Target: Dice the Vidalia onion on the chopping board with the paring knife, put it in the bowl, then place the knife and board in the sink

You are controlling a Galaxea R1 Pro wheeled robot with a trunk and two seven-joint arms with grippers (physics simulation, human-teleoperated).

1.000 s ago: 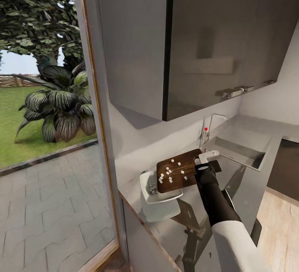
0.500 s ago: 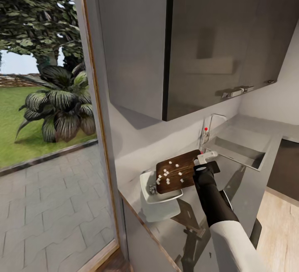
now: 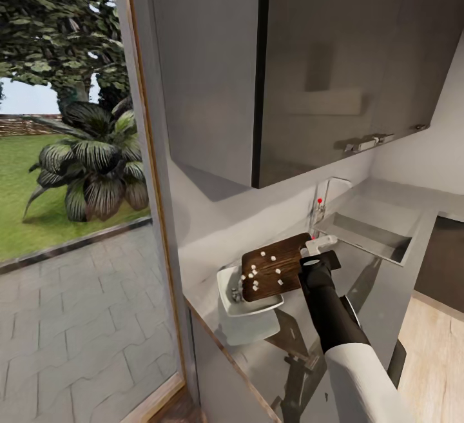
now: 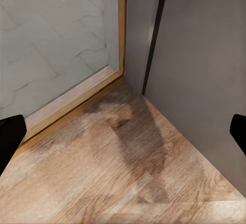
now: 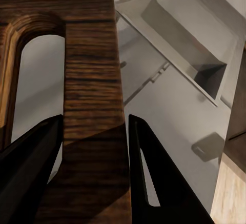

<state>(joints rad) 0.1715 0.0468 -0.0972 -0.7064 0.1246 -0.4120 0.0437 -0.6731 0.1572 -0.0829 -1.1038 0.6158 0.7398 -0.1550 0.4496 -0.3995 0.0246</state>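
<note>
Now the right gripper (image 3: pixel 314 256) is clamped on the handle end of the chopping board (image 3: pixel 277 267), one dark finger (image 5: pixel 31 167) on each side of the strip of wood beside the oblong handle slot (image 5: pixel 36 85). From that grip the board reaches away from the gripper and tilts downward, its far edge hanging over the bowl (image 3: pixel 243 300), which sits on the countertop (image 3: pixel 361 287) just below and beyond the board's low end. Small white pieces of diced onion (image 3: pixel 261 271) lie scattered on the board's top, most of them toward the lower, far half, and a few pale pieces rest inside the bowl near its rim under the board's edge. Behind the gripper, on the side away from the bowl, lies the sink (image 3: pixel 370 233), with its chrome tap (image 3: pixel 320 207) bearing a red dot just beyond the board's handle end. The left gripper (image 4: pixel 123 131) hangs low over a wooden floor (image 4: pixel 128 172) beside a door frame (image 4: pixel 122 29), its two dark fingertips (image 4: pixel 10 137) set far apart with nothing between them.
</note>
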